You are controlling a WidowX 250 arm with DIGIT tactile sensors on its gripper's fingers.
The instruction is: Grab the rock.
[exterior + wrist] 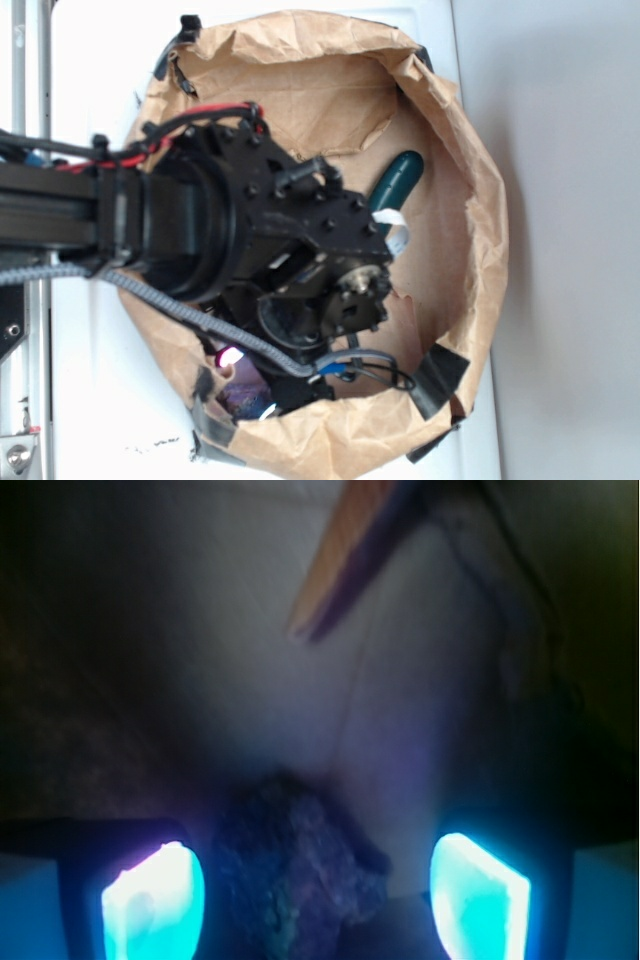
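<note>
The rock (295,865) is a dark, rough lump lying low in the wrist view between my two glowing fingers (155,905). It sits close to the left pad, and a clear gap separates it from the right pad. My gripper (315,900) is open around it. In the exterior view the gripper (248,383) points down at the near edge of the brown paper lining, and a bit of the rock (240,393) shows between the lit pads. The arm hides most of it.
A dark green cucumber-shaped thing (398,180) lies beyond the arm. The crumpled paper wall (485,230) rings the area, with black tape patches (438,378) on its rim. A tan paper edge (345,555) slants across the top of the wrist view.
</note>
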